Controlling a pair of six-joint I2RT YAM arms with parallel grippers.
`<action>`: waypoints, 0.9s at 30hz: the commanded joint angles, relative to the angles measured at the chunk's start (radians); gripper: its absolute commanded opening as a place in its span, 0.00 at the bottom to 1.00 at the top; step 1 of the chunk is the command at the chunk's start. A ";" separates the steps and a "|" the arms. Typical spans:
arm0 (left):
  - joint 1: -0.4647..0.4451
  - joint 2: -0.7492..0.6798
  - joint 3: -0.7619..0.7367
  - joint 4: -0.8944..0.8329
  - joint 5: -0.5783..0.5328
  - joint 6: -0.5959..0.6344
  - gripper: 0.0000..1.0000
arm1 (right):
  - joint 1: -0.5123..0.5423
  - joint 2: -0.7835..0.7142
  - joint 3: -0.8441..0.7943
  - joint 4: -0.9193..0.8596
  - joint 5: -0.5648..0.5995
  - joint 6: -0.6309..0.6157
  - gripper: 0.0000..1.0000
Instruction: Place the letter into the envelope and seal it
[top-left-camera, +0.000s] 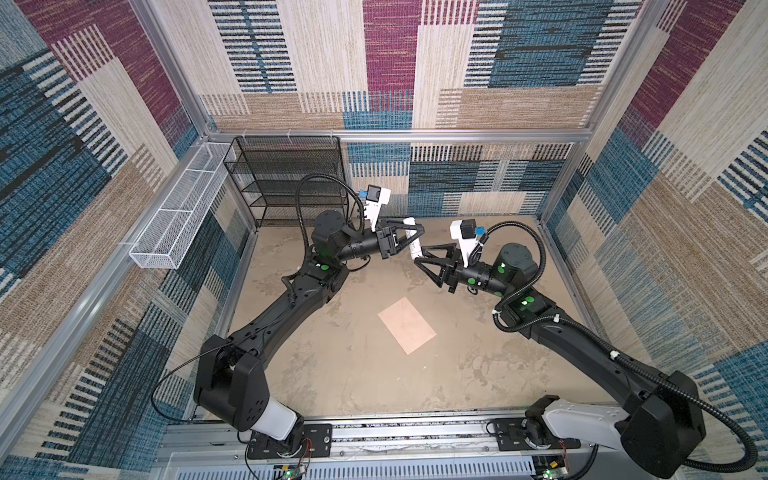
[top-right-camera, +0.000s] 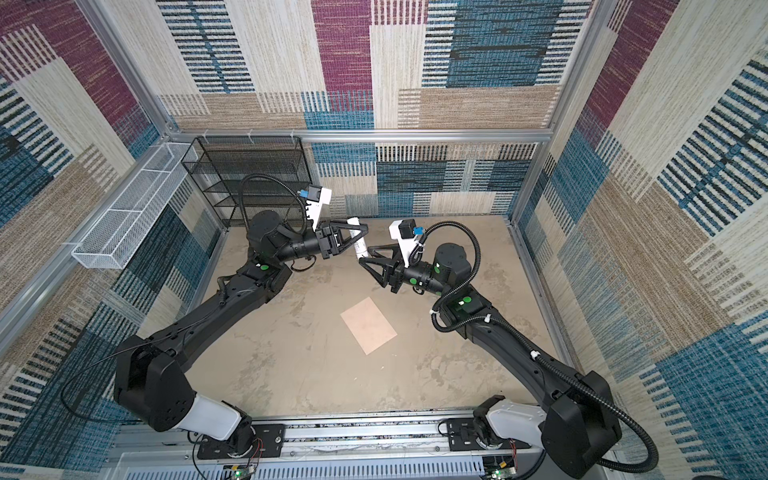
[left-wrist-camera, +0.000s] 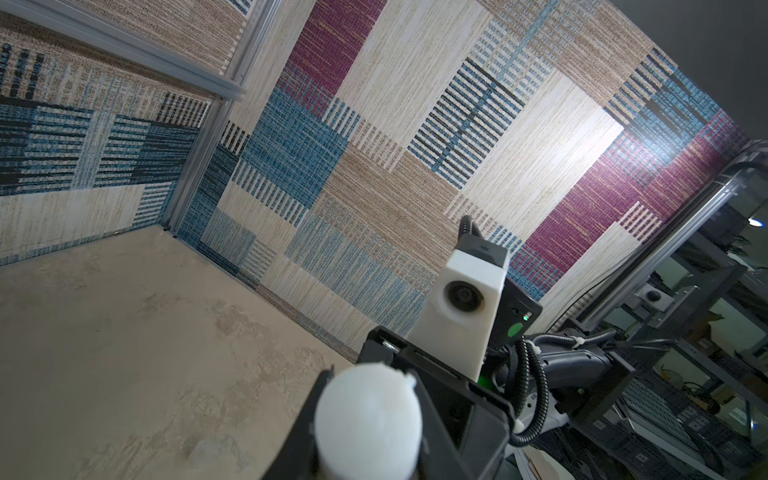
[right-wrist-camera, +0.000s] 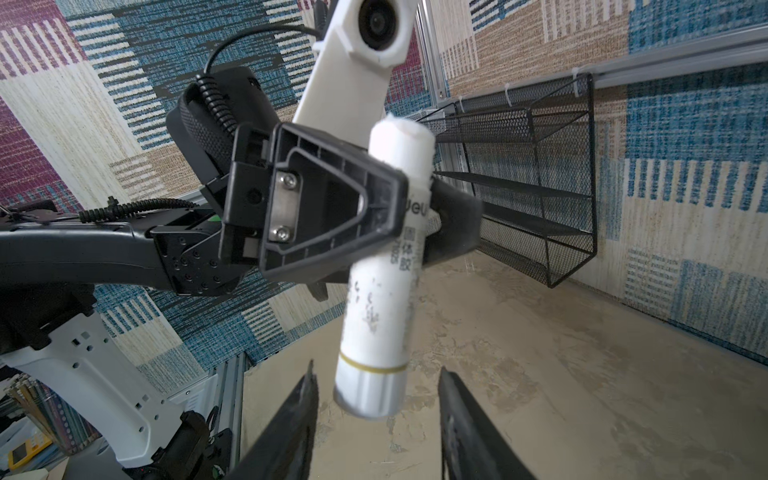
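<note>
While the envelope (top-left-camera: 407, 325) lies flat on the desk (top-left-camera: 332, 374), turned at an angle and showing me a plain peach face in both top views, my two arms meet in the air beyond it, toward the back wall. My left jaws are clamped across the middle of a white glue stick (right-wrist-camera: 374, 324), which hangs tilted, its grey-capped end pointing down toward the right arm. My right jaws stand apart, one on each side of that lower end, with a gap on both sides in the right wrist view; I see no contact. From the left wrist view I get only the stick's blunt white upper end, close to the lens. A black mesh shelf (top-left-camera: 286, 178) stands in the back left corner, well apart from the envelope.
</note>
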 joint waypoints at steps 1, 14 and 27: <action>-0.003 0.007 0.005 0.053 0.019 -0.019 0.00 | 0.000 0.013 0.015 0.032 -0.041 0.017 0.47; -0.009 0.024 0.012 0.100 0.019 -0.022 0.00 | 0.000 0.051 0.048 0.037 -0.088 0.015 0.31; -0.026 0.038 0.018 -0.015 -0.016 0.045 0.00 | 0.000 0.059 0.092 0.007 -0.016 -0.024 0.23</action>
